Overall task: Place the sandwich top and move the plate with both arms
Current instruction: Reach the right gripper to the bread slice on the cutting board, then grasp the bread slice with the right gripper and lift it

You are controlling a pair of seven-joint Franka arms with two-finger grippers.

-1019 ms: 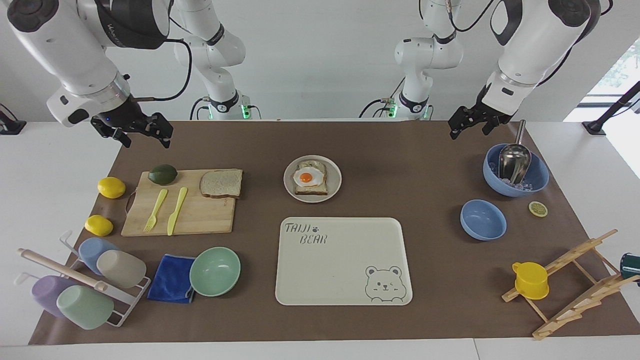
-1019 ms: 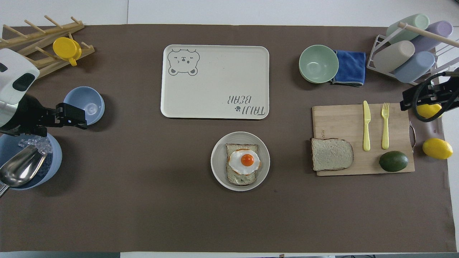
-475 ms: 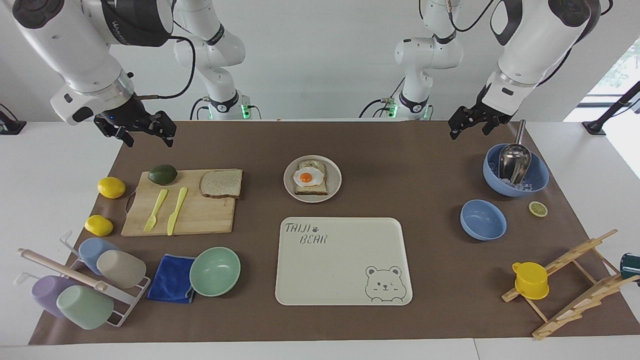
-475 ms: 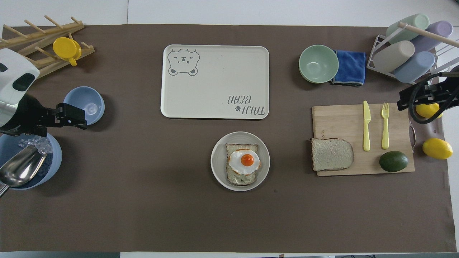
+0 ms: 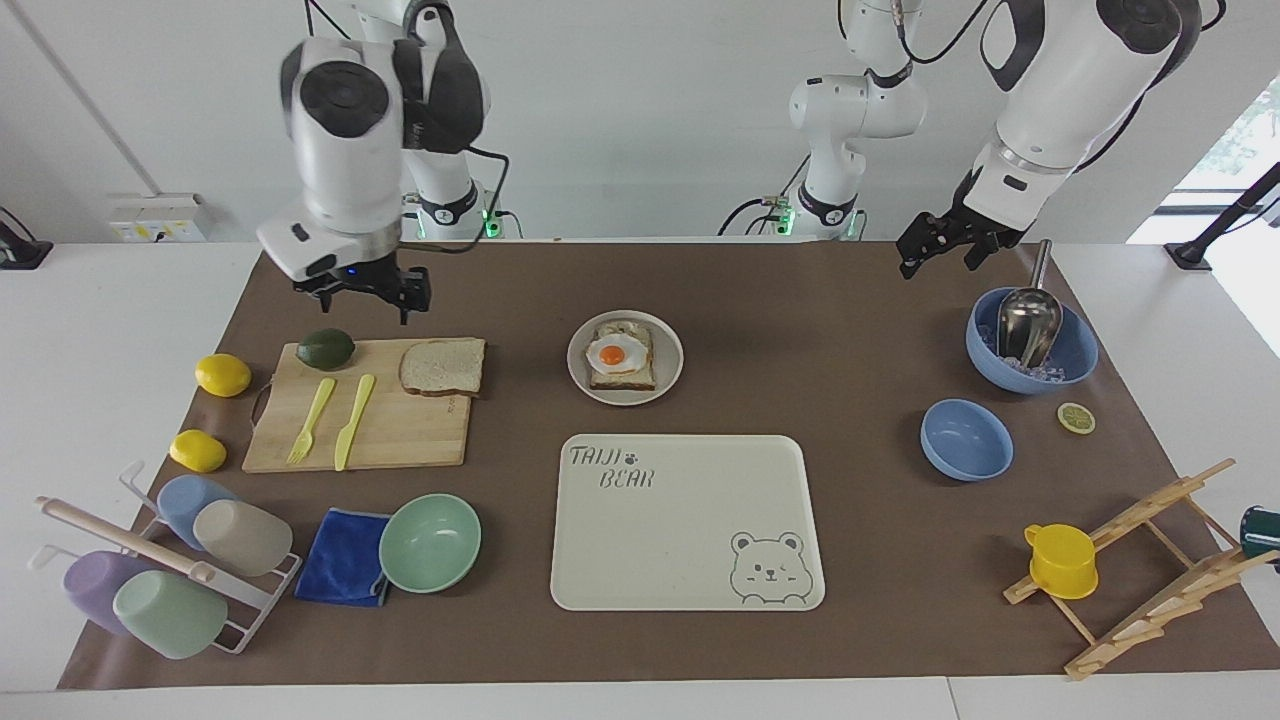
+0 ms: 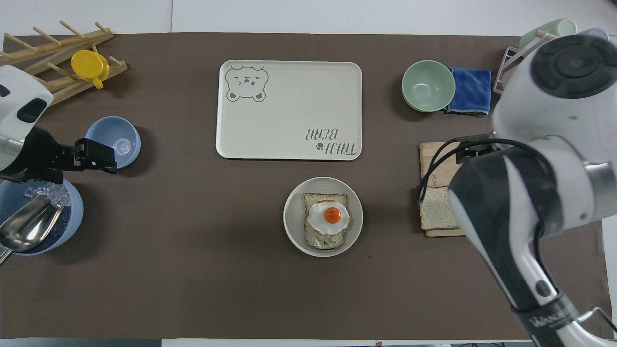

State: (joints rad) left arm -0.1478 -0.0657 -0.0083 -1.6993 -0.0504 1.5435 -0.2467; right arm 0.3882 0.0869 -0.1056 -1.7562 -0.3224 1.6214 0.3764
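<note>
The sandwich top (image 5: 443, 366) lies flat on the wooden cutting board (image 5: 400, 430); in the overhead view only part of the slice (image 6: 436, 212) shows under the right arm. The plate (image 5: 672, 378) sits mid-table and carries a bread slice with a fried egg (image 5: 618, 355); the plate (image 6: 295, 224) also shows in the overhead view. My right gripper (image 5: 362, 298) is open and empty, raised over the board's half farther from the robots, beyond the sandwich top. My left gripper (image 5: 935, 258) is open and empty, and waits raised by the blue ice bowl (image 5: 1030, 350).
The bear tray (image 5: 690, 520) lies farther out than the plate. On the board are an avocado (image 5: 325, 348), a fork and a knife. Lemons, a cup rack, a blue cloth and the mint bowl (image 5: 430, 542) surround it. A small blue bowl (image 5: 965, 440) and a wooden rack stand toward the left arm's end.
My right arm has swung in from the table's end toward the middle; its gripper now hangs over the cutting board. The left arm has not moved.
</note>
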